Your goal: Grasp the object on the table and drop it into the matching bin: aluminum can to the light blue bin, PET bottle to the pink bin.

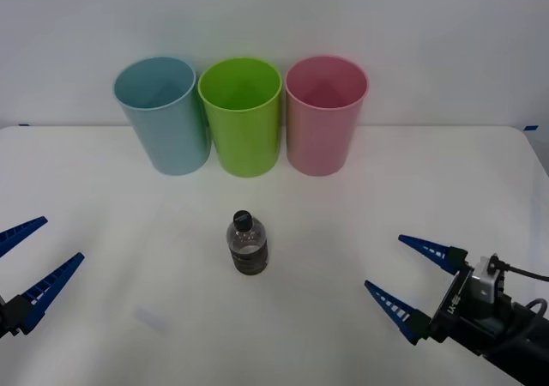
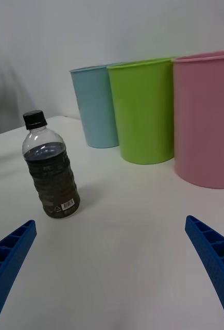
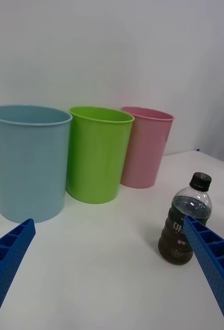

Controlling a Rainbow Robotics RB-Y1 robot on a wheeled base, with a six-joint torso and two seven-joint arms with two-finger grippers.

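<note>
Clear plastic with a black cap and a dark band round its lower half, the PET bottle (image 1: 247,244) stands upright on the table (image 1: 111,232), alone and untouched. Taking the bottle as the landmark: the three bins stand in a row beyond it, well apart from it, the lime green bin (image 1: 241,116) straight behind, the pink bin (image 1: 325,114) behind and toward the robot's right, the light blue bin (image 1: 163,114) behind and toward its left. The bins stand very close together, possibly touching.

The right gripper (image 1: 413,277) hovers low to the right of the bottle and nearer the robot, fingers spread wide with nothing between them. The left gripper (image 1: 34,260) sits farther off on the bottle's other side, likewise wide open and empty.

The bottle looks narrow-based, so the likeliest trouble is a tip-over: one finger arriving before the other would push it sideways, and once down it would roll on the smooth tabletop. A grip taken too high near the cap could let it swing or slip out; around the ribbed body seems safer. The other hazard comes at the drop. Since the pink bin is packed tight against the green one, a release slightly short or to the left would put the bottle in the wrong bin or bounce it off a rim.
</note>
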